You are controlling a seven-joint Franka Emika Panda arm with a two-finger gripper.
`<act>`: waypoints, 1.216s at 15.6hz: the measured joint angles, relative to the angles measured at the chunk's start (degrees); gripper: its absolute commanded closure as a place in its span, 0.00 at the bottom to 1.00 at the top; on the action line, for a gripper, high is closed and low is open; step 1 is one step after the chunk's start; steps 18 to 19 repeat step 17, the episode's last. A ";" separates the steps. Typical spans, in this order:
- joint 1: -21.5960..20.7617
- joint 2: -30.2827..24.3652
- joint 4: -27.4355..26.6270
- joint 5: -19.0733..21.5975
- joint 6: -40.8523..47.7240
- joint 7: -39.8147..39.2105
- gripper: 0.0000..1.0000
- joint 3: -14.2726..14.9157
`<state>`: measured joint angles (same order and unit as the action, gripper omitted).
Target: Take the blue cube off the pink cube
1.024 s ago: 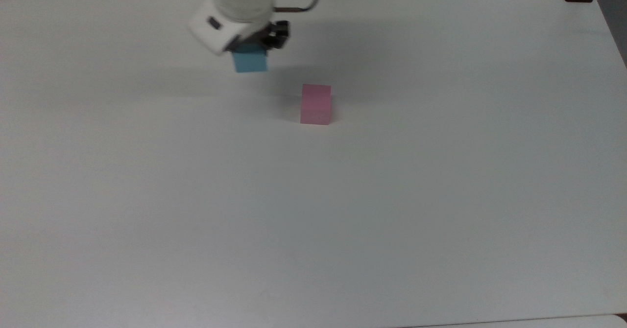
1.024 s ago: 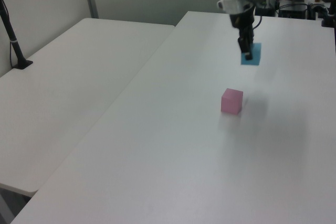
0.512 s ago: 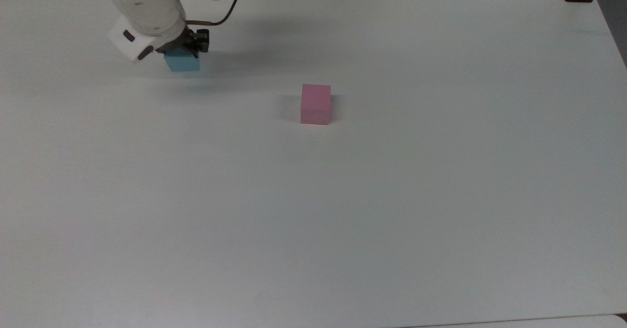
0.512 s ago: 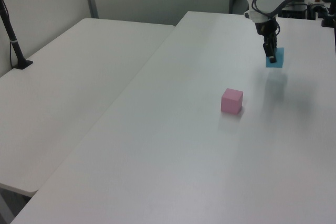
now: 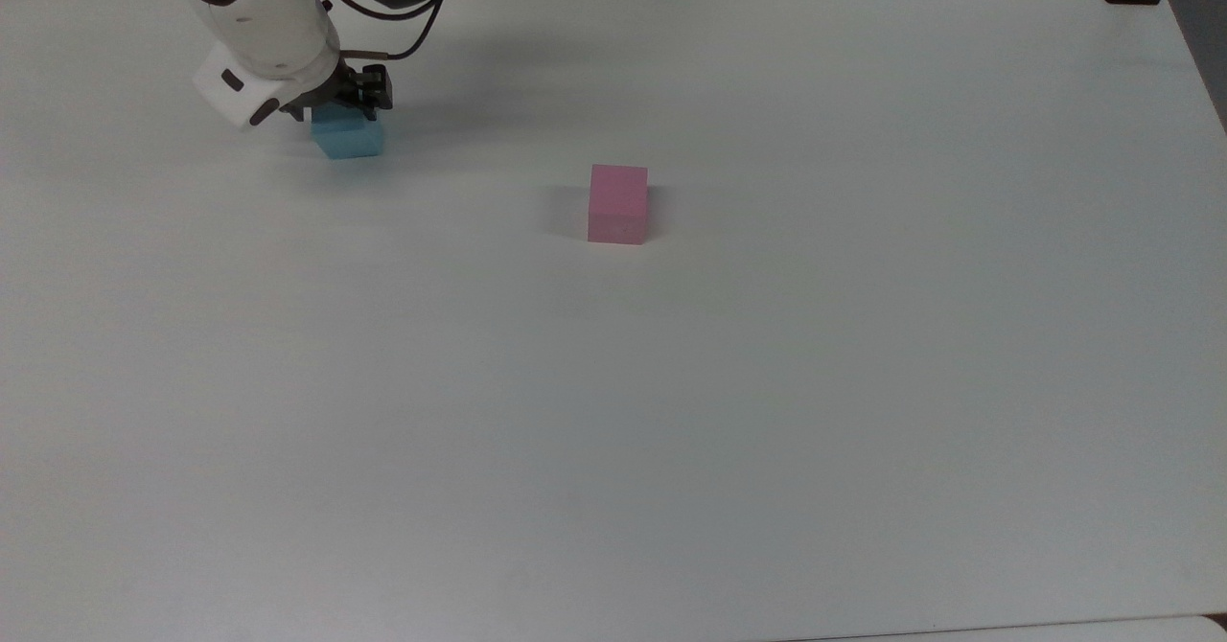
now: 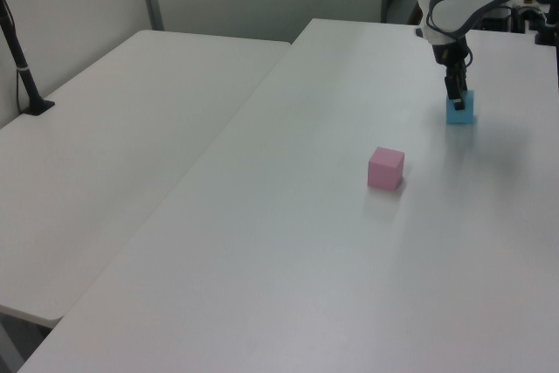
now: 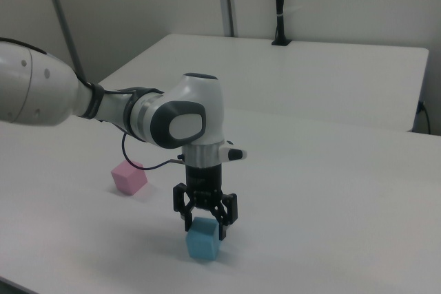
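Legible text, labels, brands, numbers, signs: none that I can read on any surface in my three views.

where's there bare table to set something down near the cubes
Nearly everywhere: the white table is bare across the whole stretch from the pink cube to the top view's right and bottom edges. It is crowded only at the top view's upper left, where the gripper stands over the blue cube.

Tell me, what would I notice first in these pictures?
Probably the big white robot arm, reaching down with its pincer around the top of the blue cube, which sits on the white table. Next, the pink cube, standing alone near the table's middle, well apart from the blue one.
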<state>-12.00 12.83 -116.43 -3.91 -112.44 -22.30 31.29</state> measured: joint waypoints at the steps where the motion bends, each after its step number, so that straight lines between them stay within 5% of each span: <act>1: 0.02 0.17 0.00 0.00 0.00 -0.10 0.00 0.00; 5: -0.08 -0.99 3.30 0.00 2.59 3.22 0.00 -1.30; 12: 0.67 -9.20 23.67 -0.02 24.38 17.92 0.00 -15.84; 15: 2.13 -11.16 25.18 -0.03 26.03 23.56 0.00 -20.44; 19: 2.60 -11.68 25.19 -0.03 26.83 24.98 0.00 -21.22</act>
